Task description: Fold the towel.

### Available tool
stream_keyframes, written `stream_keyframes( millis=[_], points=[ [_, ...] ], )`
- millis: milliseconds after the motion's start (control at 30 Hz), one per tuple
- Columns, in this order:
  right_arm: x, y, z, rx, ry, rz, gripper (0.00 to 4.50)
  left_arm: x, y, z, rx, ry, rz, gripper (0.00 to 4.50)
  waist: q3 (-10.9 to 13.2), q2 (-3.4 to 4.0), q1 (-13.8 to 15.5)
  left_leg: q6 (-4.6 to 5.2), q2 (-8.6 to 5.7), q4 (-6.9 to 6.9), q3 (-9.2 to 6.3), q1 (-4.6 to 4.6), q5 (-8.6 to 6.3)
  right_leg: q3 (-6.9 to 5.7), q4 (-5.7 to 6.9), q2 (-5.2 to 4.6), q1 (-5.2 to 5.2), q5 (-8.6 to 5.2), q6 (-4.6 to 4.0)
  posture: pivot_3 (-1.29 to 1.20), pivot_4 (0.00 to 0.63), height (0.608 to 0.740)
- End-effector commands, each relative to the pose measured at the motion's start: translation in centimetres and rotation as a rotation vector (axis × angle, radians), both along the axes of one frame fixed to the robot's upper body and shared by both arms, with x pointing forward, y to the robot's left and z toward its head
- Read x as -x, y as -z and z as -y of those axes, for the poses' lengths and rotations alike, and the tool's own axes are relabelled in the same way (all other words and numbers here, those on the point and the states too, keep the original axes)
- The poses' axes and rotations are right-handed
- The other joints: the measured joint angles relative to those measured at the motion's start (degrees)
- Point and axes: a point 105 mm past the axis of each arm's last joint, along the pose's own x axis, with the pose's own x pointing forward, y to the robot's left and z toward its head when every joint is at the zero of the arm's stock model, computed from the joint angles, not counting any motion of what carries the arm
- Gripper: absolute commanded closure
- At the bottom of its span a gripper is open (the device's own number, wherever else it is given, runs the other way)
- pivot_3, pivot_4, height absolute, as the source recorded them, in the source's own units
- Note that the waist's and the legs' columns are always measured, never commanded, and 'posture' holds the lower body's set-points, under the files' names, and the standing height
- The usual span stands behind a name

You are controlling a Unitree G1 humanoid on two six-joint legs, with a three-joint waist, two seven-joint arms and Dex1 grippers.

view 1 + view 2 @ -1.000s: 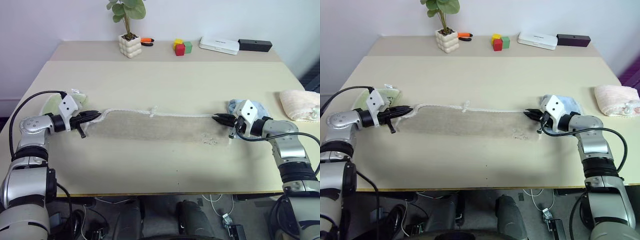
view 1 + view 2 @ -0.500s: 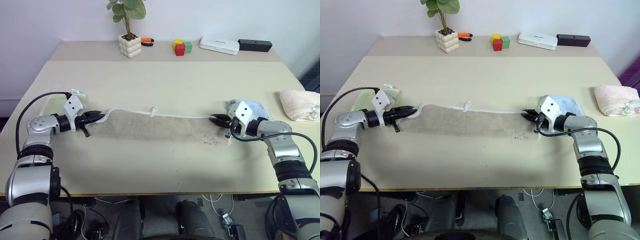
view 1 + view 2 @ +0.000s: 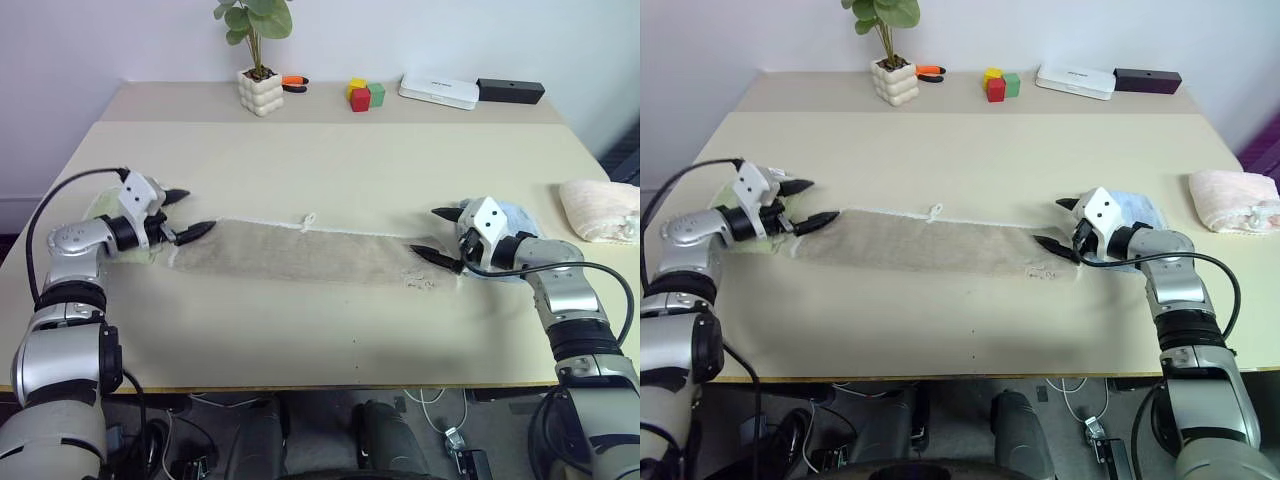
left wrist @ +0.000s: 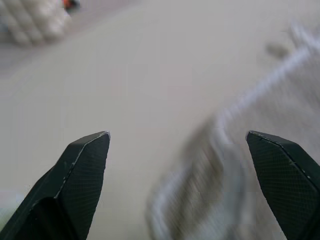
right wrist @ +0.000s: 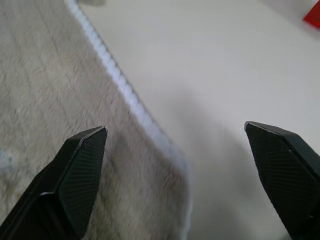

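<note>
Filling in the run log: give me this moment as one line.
towel: flat strip on table | left gripper: open at its left end | right gripper: open at its right end | held: nothing

A table (image 3: 330, 330) with a folded towel (image 3: 300, 255) stretched across its centre. Left gripper (image 3: 185, 212) at the towel's nine o'clock end, right gripper (image 3: 436, 233) at three o'clock. At twelve o'clock: potted plant (image 3: 257, 60), toy blocks (image 3: 365, 94), two boxes (image 3: 470, 91). A rolled cloth (image 3: 598, 210) lies far right.
</note>
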Motion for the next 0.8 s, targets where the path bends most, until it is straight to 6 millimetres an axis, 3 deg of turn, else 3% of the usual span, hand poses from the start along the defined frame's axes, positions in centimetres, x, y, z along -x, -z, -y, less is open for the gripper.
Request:
stream_keyframes(
  millis=[33,67,133,200,233,400,467,667,800],
  points=[
    [-0.9,-3.1,-0.4,-0.09,0.016,0.091,0.01,-0.8,-3.5,0.7,0.149,0.007,0.085,0.06,0.0,0.0,-0.02,0.0,0.0,0.0,0.0,0.0,0.0,0.0,0.0,0.0,0.0,0.0,0.0,0.0,0.15,0.735],
    [-0.9,-3.3,-0.5,-0.099,0.012,0.094,0.01,-0.8,-3.7,1.1,0.183,0.028,0.073,0.06,0.0,0.0,-0.01,0.0,0.0,0.0,0.0,0.0,0.0,0.0,0.01,0.0,0.0,0.0,0.0,0.0,0.15,0.735],
    [-0.9,-3.8,-1.1,-0.138,-0.001,0.101,0.0,-0.5,-4.4,2.3,0.284,0.107,0.052,0.59,0.0,0.0,-0.04,-0.01,0.0,0.0,0.0,0.0,0.0,0.0,0.01,0.0,0.0,0.0,0.0,0.0,0.15,0.735],
    [-0.8,-4.4,-1.7,-0.209,-0.011,0.099,0.55,0.1,-4.8,3.5,0.356,0.175,0.031,1.41,0.0,0.0,-0.17,-0.01,0.0,-0.02,-0.01,-0.01,0.01,0.0,0.01,0.0,0.0,0.0,0.01,0.0,0.15,0.735],
    [-0.7,-4.5,-1.9,-0.244,-0.013,0.086,0.88,0.3,-4.9,4.0,0.374,0.191,0.03,1.93,0.0,0.0,-0.29,-0.01,0.0,-0.02,-0.02,-0.01,0.01,0.0,0.02,0.0,0.0,0.0,0.01,0.0,0.15,0.735],
    [0.2,-5.0,-4.2,-0.352,0.015,0.105,3.49,1.4,-5.4,6.2,0.506,0.188,0.014,4.5,0.0,0.0,-1.03,-0.02,0.01,-0.05,-0.16,0.0,0.01,-0.01,0.08,0.0,0.02,-0.02,0.03,0.0,0.15,0.735],
    [0.6,-5.2,-5.0,-0.383,0.032,0.116,4.45,2.0,-5.4,7.2,0.524,0.186,0.002,4.5,0.0,0.0,-1.15,-0.02,0.01,-0.03,-0.18,-0.01,0.01,-0.01,0.09,0.0,0.02,-0.02,0.04,0.0,0.15,0.735],
    [0.9,-4.4,-6.8,-0.463,0.214,0.114,4.45,3.5,-4.0,10.5,0.618,0.165,-0.053,4.5,-0.01,0.01,-1.08,-0.04,0.0,-0.02,-0.19,0.01,0.02,0.0,0.11,0.0,0.02,-0.02,0.04,0.0,0.15,0.735],
    [0.7,-2.4,-8.7,-0.55,0.408,0.043,4.45,4.0,0.1,13.6,0.718,0.096,-0.192,4.5,-0.07,0.02,-1.03,-0.05,-0.04,0.0,-0.19,0.02,0.03,0.02,0.08,-0.03,0.1,-0.02,0.03,0.0,0.15,0.735]
  ],
)
